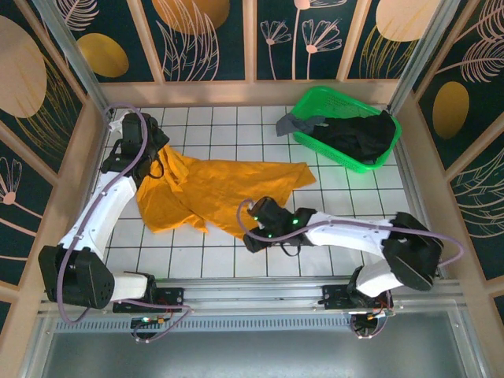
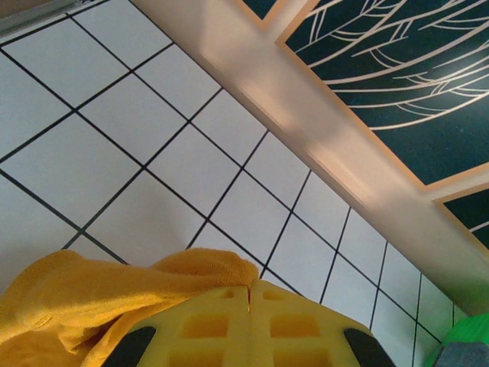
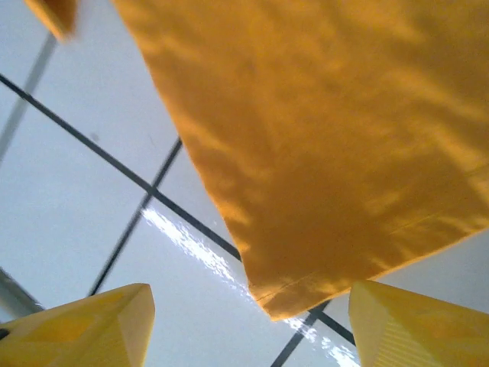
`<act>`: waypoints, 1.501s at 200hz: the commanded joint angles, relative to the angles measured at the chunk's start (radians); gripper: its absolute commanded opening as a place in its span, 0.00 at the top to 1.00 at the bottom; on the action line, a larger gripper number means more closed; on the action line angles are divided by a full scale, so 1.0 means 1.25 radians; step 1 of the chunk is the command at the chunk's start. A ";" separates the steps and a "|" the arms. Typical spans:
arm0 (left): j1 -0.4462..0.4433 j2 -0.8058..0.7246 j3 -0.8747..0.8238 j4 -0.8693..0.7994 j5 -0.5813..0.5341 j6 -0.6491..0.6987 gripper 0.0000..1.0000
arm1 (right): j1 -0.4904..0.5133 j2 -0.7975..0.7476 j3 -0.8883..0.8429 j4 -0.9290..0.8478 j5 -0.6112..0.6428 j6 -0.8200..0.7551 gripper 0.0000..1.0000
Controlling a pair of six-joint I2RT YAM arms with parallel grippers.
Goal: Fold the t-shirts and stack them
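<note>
Three shirts in your top view. Orange shirt [image 1: 220,189] lies crumpled on the table [image 1: 331,205], centre-left. Black shirt [image 1: 358,134] is in the basket [image 1: 315,102] at upper right, with the grey shirt [image 1: 299,124] draped over the basket's left rim. Left gripper [image 1: 157,157] sits at the orange shirt's upper left edge, with cloth pulled up to it. Right gripper [image 1: 253,236] is low centre, at the shirt's bottom point. You can't read either jaw gap from up here.

Left wrist view: your left gripper [image 2: 250,289] has its jaws pressed together at bottom centre, no gap. Orange shirt [image 2: 69,298] bunches at lower left and runs up to the fingertips, a fold pinched in the grip. Table [image 2: 92,153] is behind, and a corner of the basket [image 2: 466,336] shows at lower right.

Right wrist view: your right gripper [image 3: 248,294] has its jaws wide apart, fingers [image 3: 92,329] at lower left and lower right, holding nothing. Orange shirt [image 3: 321,138] covers the upper right, flat on the table [image 3: 69,191]. Its hemmed corner points down into the gap between the fingers and touches neither.
</note>
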 commanded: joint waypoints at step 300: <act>0.033 -0.044 0.156 -0.087 -0.315 -0.078 1.00 | -0.461 0.005 0.528 0.169 -0.107 0.006 1.00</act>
